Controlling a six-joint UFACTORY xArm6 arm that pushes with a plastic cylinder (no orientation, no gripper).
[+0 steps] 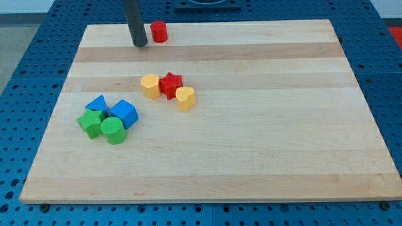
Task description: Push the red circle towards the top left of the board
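The red circle [159,31] stands near the board's top edge, left of centre. My tip [139,44] is on the board just to the left of it and slightly lower, a small gap apart. The dark rod rises from the tip out of the view's top.
A yellow hexagon [150,85], a red star [170,84] and a yellow heart [184,98] cluster left of the board's middle. A blue triangle [97,104], a blue cube [124,113], a green star [92,123] and a green circle [114,130] cluster at the lower left. The wooden board [264,125] lies on a blue perforated table.
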